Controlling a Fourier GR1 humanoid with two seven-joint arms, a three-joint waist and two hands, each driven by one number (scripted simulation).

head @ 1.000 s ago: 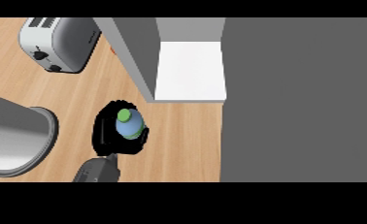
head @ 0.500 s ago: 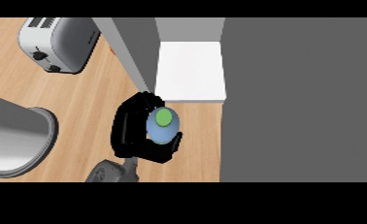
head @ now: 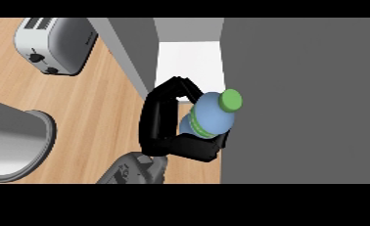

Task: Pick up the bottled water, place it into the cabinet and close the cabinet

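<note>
The wooden counter (head: 86,112) carries a grey cabinet (head: 289,98), its white shelf (head: 189,66) showing inside. A silver toaster (head: 56,44) stands at the counter's far left corner. One black hand (head: 162,122) curls round the bottled water (head: 209,117): pale blue, green cap, green band, tilted, held just before the shelf.

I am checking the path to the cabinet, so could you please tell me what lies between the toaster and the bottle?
In the head view, bare wooden counter and the cabinet's left wall lie between the toaster and the bottle, which the robot hand holds.
</note>
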